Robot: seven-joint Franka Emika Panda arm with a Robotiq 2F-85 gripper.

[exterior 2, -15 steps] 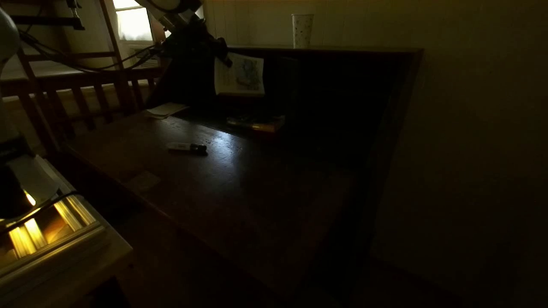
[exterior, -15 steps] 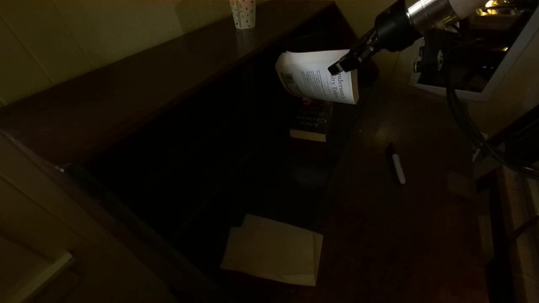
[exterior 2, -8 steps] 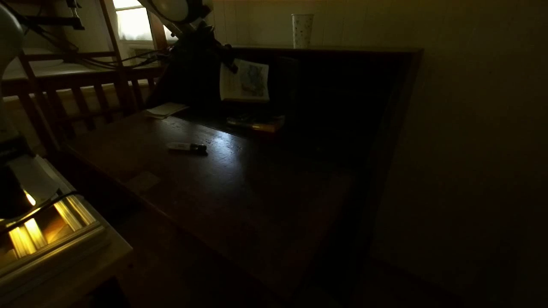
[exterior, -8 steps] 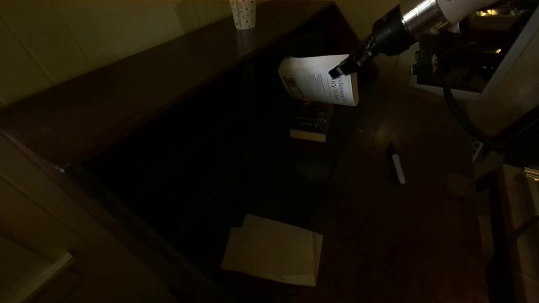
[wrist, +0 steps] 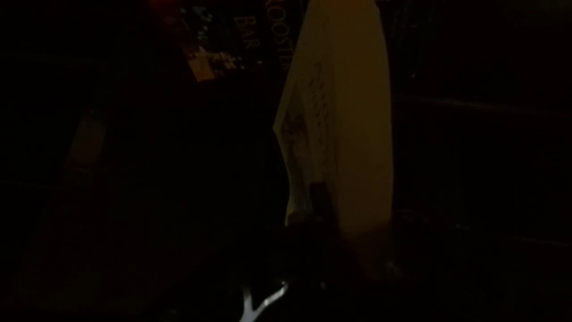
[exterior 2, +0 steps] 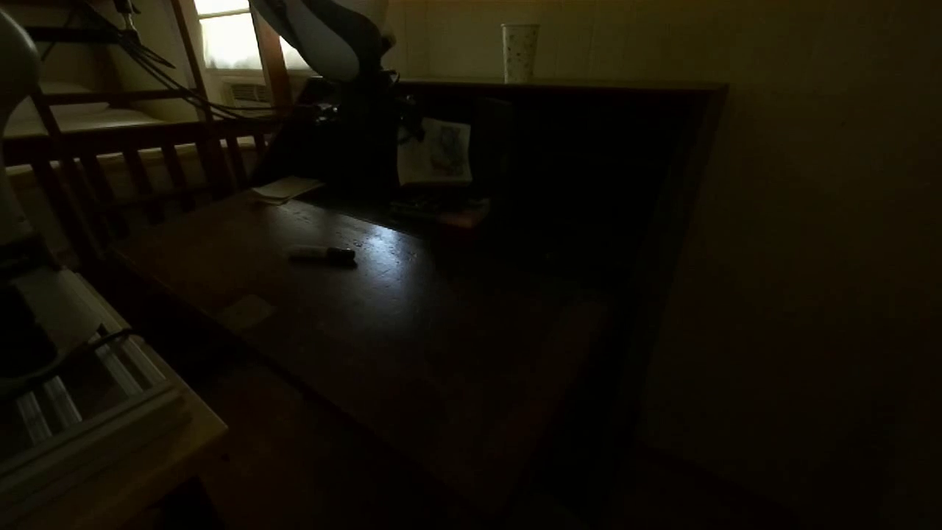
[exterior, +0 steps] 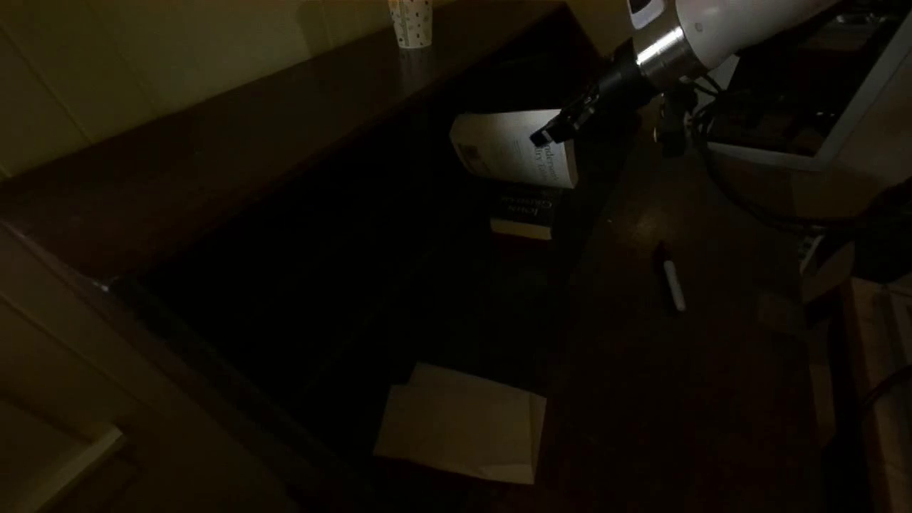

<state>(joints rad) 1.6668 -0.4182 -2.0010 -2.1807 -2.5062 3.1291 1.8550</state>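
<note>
My gripper [exterior: 544, 135] is shut on a pale paperback [exterior: 495, 148] with "Andersen's Fairy Tales" lettering on its back cover. The book hangs tilted above the desk. Its illustrated front cover [exterior 2: 446, 151] faces the camera in an exterior view, beside my dark fingers [exterior 2: 416, 131]. In the wrist view the page block [wrist: 363, 134] of this paperback runs up from the jaws, which are mostly lost in darkness. Below it lies a dark John Grisham book [exterior: 526, 205], partly covered from sight; its cover [wrist: 246, 33] shows at the top of the wrist view.
On the desk [exterior 2: 412, 346] lies a white marker [exterior: 674, 286] with a dark cap. Light papers [exterior: 463, 427] rest at the dark recess. A patterned paper cup [exterior 2: 519, 53] stands on the upper ledge [exterior: 299, 100]. A wooden railing [exterior 2: 147, 177] is behind. The light is very dim.
The arm has carried the paperback lower, toward the dark book beneath it: leftward and down in an exterior view, rightward and down in another. The grip stays the same. The scene has grown darker.
</note>
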